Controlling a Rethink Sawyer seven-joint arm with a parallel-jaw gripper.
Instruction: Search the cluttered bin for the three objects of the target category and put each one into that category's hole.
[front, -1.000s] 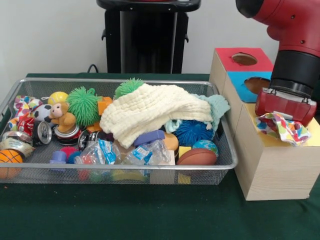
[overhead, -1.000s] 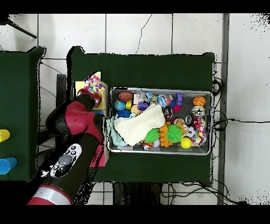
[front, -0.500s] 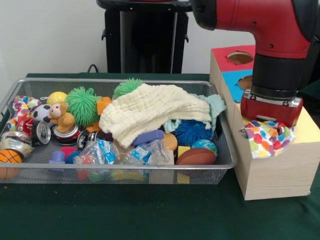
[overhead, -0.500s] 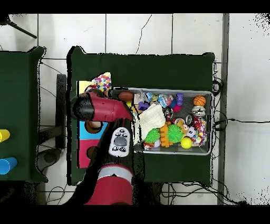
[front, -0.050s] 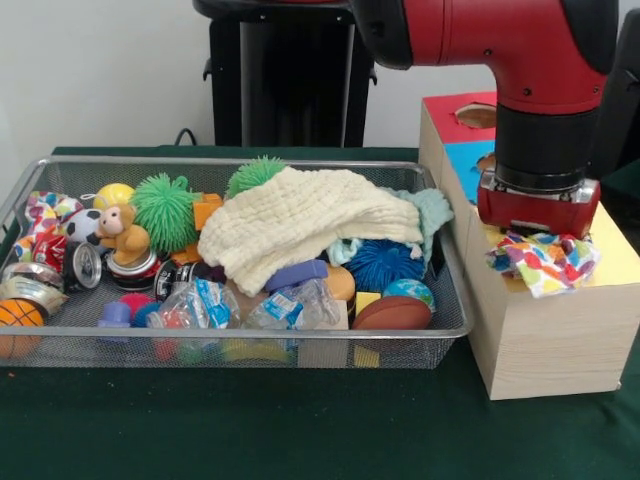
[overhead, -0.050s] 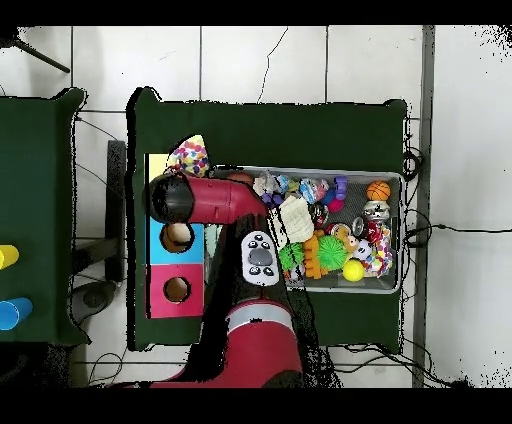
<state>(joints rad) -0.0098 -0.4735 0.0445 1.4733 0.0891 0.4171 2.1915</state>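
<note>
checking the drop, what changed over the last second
The arm's upper links swung across over the box, while the gripper shifted only slightly above the yellow section, the colourful cloth bunched beneath it throughout. Whether the cloth has been let go cannot be told. The wire bin and its clutter, including the cream cloth, stayed put.

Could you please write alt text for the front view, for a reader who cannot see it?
A red robot arm reaches down over the yellow section of a wooden box, where a colourful patterned cloth is bunched beneath its gripper. Beside the box, a wire mesh bin holds balls, cans, toys and a cream cloth.
</note>
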